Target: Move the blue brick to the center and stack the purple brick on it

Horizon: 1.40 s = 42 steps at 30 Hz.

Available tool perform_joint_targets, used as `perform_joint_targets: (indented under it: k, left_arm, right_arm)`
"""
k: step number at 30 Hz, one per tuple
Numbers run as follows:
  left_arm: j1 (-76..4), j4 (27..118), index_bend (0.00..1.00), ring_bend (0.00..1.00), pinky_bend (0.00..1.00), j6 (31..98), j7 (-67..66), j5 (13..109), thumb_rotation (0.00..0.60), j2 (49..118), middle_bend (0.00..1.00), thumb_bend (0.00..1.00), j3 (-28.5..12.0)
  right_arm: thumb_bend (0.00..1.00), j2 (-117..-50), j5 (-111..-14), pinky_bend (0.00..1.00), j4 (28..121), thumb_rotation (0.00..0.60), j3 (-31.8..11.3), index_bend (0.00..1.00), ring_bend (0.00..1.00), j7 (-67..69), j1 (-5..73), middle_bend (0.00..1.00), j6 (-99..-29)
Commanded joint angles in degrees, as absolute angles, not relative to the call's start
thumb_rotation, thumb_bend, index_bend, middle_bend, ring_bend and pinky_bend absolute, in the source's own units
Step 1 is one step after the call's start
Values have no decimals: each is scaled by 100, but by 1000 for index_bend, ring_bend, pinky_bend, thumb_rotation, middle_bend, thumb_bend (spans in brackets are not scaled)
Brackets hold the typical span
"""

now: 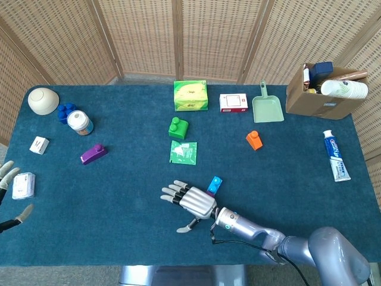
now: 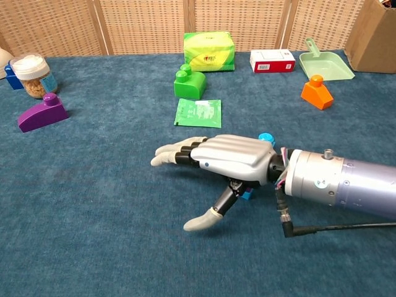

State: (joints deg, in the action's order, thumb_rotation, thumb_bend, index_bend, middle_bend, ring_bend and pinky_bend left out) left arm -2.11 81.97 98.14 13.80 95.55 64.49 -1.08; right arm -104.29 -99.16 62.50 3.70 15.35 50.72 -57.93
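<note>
Blue brick (image 1: 214, 184) clear from head view, half-hidden behind right robot hand (image 2: 229, 161) in chest view.

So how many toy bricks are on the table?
6: purple at left, dark blue beside the jar, green mid-table, orange to the right, light blue by the right hand with a second purple one on it.

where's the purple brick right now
In the head view the purple plastic brick lies on the left side of the blue table, just below the lidded jar and well left of the green brick.
</note>
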Motion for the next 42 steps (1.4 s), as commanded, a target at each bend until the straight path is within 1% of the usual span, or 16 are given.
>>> perform_joint_targets:
  k: [1,7,14,18,22,27,32,42]
  left_arm:
    - [-220,8191,87,0,0,9797,1382,9551,551,6457,0,318,-111]
    - [-274,8191,86,0,0,9760,1387,9561,554,6473,0,318,-141]
    - [-357,8218,86,0,0,9725,1352,9585,548,6465,0,316,-188]
    - [-357,8229,89,0,0,9724,1268,9578,556,6453,0,318,-192]
    - [-366,8254,99,0,0,9696,1202,9532,555,6442,0,318,-211]
    - [-412,8300,106,0,0,9587,1088,9497,559,6440,0,318,-216]
    - [-474,8407,117,0,0,9450,934,9454,560,6429,0,317,-225]
    - [-572,8543,141,0,0,9227,397,9289,556,6413,0,317,-301]
  right_arm:
    - [0,-10371,-9943,0,6323,236,352,57,0,1524,5113,11,-5792]
    - [0,-10056,-9958,0,6681,238,251,45,0,1371,5222,8,-5773]
    - [0,-9302,-9617,0,7306,240,-131,41,0,1016,5212,7,-5817]
    - [0,-8931,-9332,0,7534,247,-329,41,0,904,5078,5,-5927]
    - [0,-8504,-9026,0,7716,310,-507,41,0,801,4870,0,-6098]
    - [0,-7947,-8547,0,7912,363,-649,42,0,618,4530,0,-6226]
    - [0,-7458,-8195,0,8049,373,-651,53,0,416,4205,0,-6260]
    - [0,-6933,-7706,0,8111,408,-648,89,0,15,3593,11,-6577]
